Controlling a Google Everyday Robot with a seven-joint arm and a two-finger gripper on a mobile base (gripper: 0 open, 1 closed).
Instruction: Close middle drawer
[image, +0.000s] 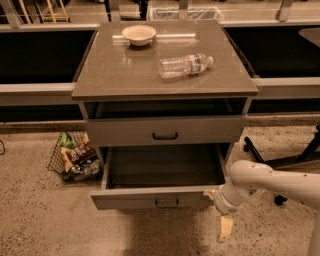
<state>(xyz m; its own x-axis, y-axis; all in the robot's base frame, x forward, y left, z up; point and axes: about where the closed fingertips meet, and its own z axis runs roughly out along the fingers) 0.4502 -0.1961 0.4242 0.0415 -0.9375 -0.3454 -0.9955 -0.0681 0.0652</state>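
Plainly, the job is not yet done: the middle drawer (150, 198) stands pulled far out from under the desk's (165, 87) front edge, its empty grey box open to view. As I judge it, most of the closing push is left to do. The gripper (223, 226) hangs low beside the drawer's front right corner, below and forward of the desk's front right corner, at the end of the white arm (265, 182) that reaches in from the right. It is open and grips nothing, and I cannot tell whether it touches the panel.

The drawer's front panel faces the camera, its small dark handle (167, 202) at the centre. The panel's long axis runs parallel to the desk's front edge, left to right. The box slides squarely to that edge, so closing means travel toward the desk's back edge.
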